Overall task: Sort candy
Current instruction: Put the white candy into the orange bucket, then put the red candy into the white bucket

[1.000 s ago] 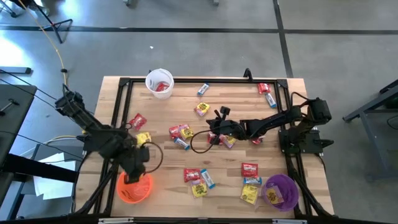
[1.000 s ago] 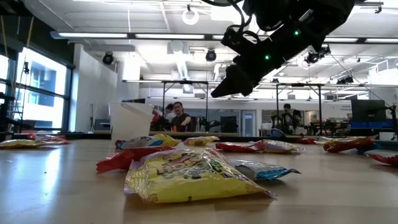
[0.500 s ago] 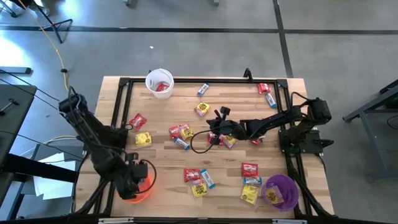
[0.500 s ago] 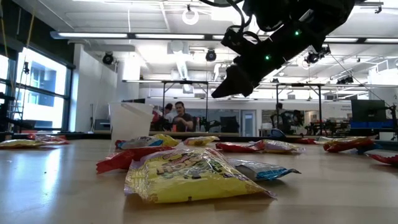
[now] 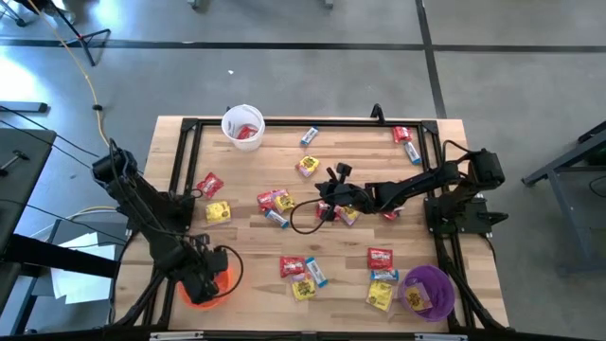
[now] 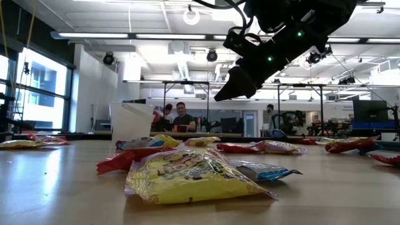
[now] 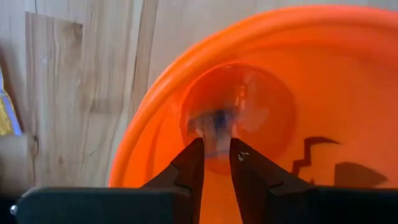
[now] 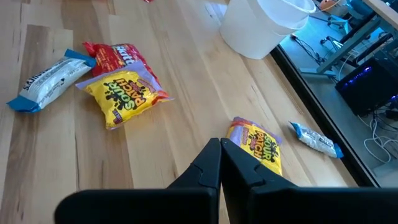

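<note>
Candy [image 5: 294,266] lies scattered across the wooden table [image 5: 256,166] in the high view: red, yellow and blue-and-white packets. We see the left arm bent down at the table's near-left corner, its left gripper [image 5: 203,287] directly over the orange cup [image 5: 220,289]. The right arm reaches from the right edge toward the middle, with the right gripper [image 5: 325,206] beside a cluster of packets. A white cup [image 5: 242,125] with red packets inside stands at the far edge, and a purple cup [image 5: 425,292] holding yellow ones sits at the near-right corner.

From the low view we see a yellow packet [image 6: 190,176] close up on the table, others behind it, and a dark arm hanging overhead.

Through the left wrist view, the left gripper [image 7: 215,149] points into the orange cup [image 7: 323,74]; its fingers [image 7: 191,163] stand slightly parted, and a blurred piece shows beyond their tips near the cup's bottom.

Through the right wrist view, the right gripper [image 8: 220,148] has its fingers pressed together, empty, above the table near a yellow packet [image 8: 256,144].
</note>
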